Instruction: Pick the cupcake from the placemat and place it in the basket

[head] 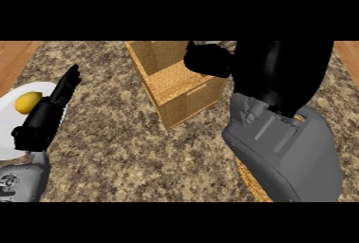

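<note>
Hanging over the basket (186, 102), the right hand (270, 71) is open or closed; I cannot tell. The left hand (45, 118) is stretched out straight.

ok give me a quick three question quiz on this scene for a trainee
1. True or false: the right hand is above the basket.
2. What lies on the white plate? A) a yellow fruit B) a spoon C) a mug
3. Fill in: the left hand, at the view's left over the plate, has its fingers ___.

Key: 1 true; 2 A; 3 straight
</note>
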